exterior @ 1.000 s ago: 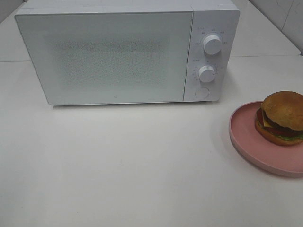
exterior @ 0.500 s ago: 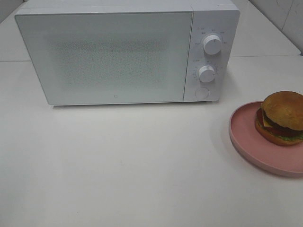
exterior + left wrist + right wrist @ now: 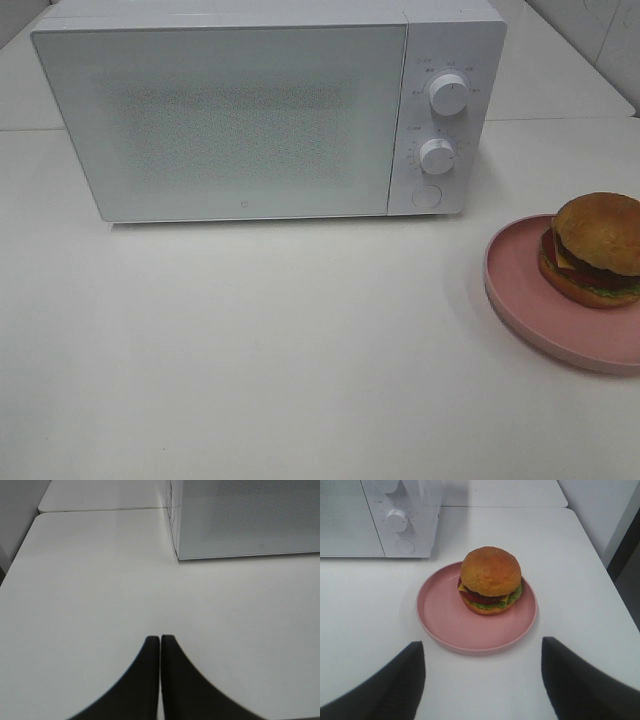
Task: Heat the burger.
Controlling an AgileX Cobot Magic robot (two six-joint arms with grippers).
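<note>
The burger (image 3: 596,249) (image 3: 490,580), with a golden bun, cheese, tomato and lettuce, sits on a round pink plate (image 3: 520,300) (image 3: 445,615) at the table's right edge. Neither gripper shows in the exterior high view. In the right wrist view my right gripper (image 3: 482,647) stands open, its dark fingers wide apart on the near side of the plate, touching nothing. My left gripper (image 3: 160,639) is shut with nothing in it, over bare table in front of the microwave's left corner (image 3: 177,555).
A white microwave (image 3: 240,120) with its door closed stands at the back of the white table; two knobs (image 3: 448,93) and a round button (image 3: 426,197) are on its right panel. The table's right edge runs close to the plate.
</note>
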